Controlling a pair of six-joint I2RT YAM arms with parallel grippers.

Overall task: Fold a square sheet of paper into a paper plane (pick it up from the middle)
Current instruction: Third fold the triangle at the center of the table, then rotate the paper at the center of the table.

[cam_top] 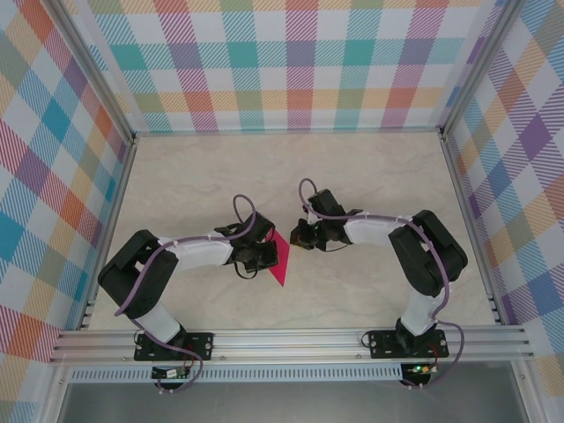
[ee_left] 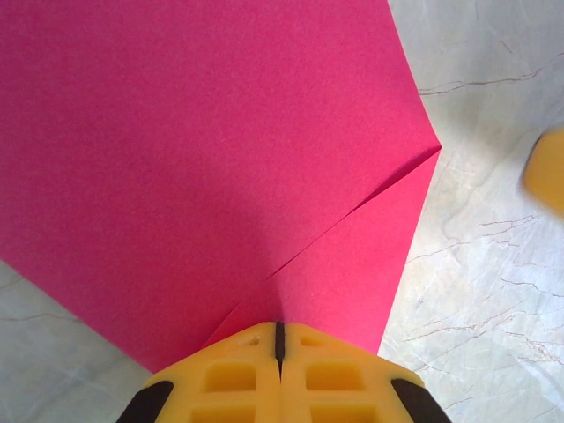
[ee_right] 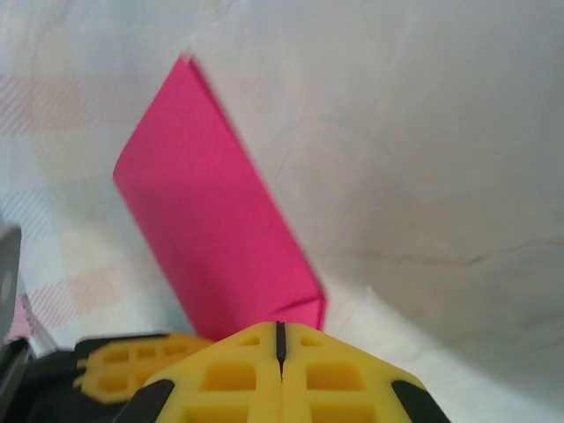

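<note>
Mid-table | left jaws closed, empty, over folded pink paper [cam_top: 280, 264] | right jaws closed, empty, alongside | open tabletop [cam_top: 379, 176] around

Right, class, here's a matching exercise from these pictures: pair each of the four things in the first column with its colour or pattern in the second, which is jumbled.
Things:
1. folded paper
2. left fingers
3. table
4. walls

Colour or pattern:
A. pastel checks
B. pale marble pattern
C. magenta pink
D. yellow, shut together

Pairs: 1-C, 2-D, 3-B, 4-A.
</note>
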